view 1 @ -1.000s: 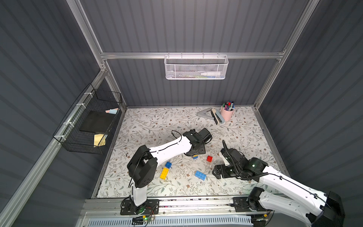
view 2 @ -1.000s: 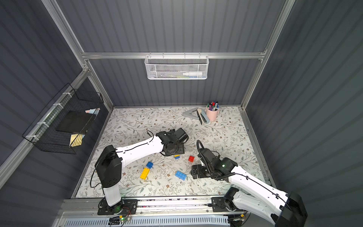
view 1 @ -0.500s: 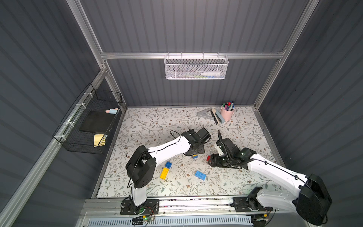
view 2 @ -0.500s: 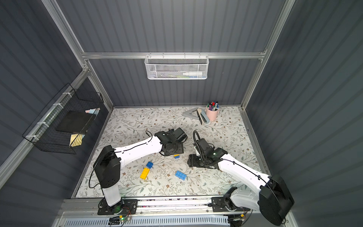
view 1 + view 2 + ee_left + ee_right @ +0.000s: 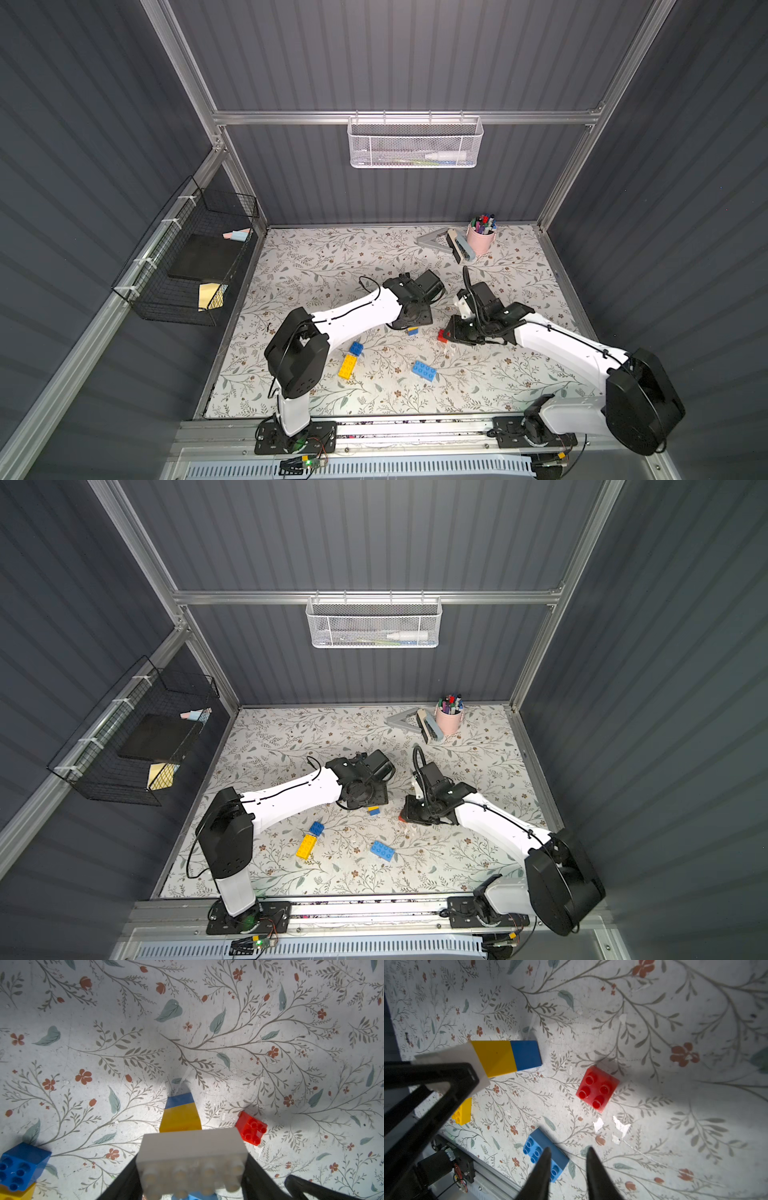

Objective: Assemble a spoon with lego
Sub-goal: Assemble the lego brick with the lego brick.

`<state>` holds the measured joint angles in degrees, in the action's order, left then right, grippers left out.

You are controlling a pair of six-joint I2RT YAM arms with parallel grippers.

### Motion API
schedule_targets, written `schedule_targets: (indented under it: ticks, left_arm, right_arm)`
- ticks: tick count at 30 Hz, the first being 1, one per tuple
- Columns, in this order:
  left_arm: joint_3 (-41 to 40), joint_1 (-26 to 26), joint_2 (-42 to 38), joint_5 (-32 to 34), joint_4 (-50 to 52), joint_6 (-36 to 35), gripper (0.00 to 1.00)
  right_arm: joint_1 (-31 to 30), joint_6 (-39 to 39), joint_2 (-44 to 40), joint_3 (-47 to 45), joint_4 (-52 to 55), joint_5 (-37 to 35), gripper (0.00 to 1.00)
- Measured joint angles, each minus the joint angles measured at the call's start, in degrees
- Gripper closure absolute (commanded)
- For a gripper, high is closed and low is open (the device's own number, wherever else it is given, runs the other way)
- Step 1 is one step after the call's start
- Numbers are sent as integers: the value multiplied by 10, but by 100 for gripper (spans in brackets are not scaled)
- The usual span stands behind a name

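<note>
**Handle built, head not started**

The left claw (image 5: 192, 1164) is clenched on the white brick (image 5: 193, 1145), with a finger on each short side. A yellow piece (image 5: 180, 1120) and a blue piece (image 5: 180, 1100) are joined below it in a straight line. That three-piece handle bar (image 5: 500, 1057) looks finished. Its blue end points down at the flowered mat (image 5: 316, 266); I cannot tell if it touches or sits just above. In both top views only the blue-yellow tip shows under the claw.

The right claw (image 5: 569, 1151) grasps nothing. Its fingers are narrow but apart, and bare mat shows between them. It hovers near the red brick (image 5: 597, 1088) but not around it. That brick lies loose, studs up, near the bar's blue end.

My judgement is that the whole spoon head is left to do. Four bricks are loose on the mat:
- the red brick
- the blue oblong brick (image 5: 424, 370)
- the yellow oblong brick (image 5: 347, 366)
- the blue square brick (image 5: 356, 348), just beside the yellow oblong one

None of them is joined to the bar, so the task is somewhat under half done. The red brick is probably next, since the right claw is closest to it.
</note>
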<state>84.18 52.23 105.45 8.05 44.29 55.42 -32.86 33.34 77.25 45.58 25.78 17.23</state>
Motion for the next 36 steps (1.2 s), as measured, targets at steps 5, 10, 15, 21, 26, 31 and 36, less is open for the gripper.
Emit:
schedule_targets:
  ticks: [5, 10, 15, 21, 26, 31, 36]
  left_arm:
    - [-2, 0, -1, 0, -2, 1, 36]
    - [-2, 0, -1, 0, -2, 1, 36]
    - [-2, 0, -2, 0, -2, 1, 36]
    - [-2, 0, -2, 0, -2, 1, 36]
    - [-2, -2, -2, 0, 1, 1, 36]
    - [-2, -3, -2, 0, 9, 1, 36]
    - [-2, -3, -2, 0, 9, 1, 36]
  right_arm:
    - [23, -1, 89, 53, -29, 62, 99]
    - [23, 2, 196, 119, -66, 118, 100]
    - [23, 21, 253, 137, -96, 154, 100]
    - [23, 40, 274, 137, -123, 179, 100]
    - [21, 48, 274, 129, -146, 191, 100]
    - [16, 57, 274, 111, -161, 192, 100]
    - [10, 62, 273, 92, -165, 191, 100]
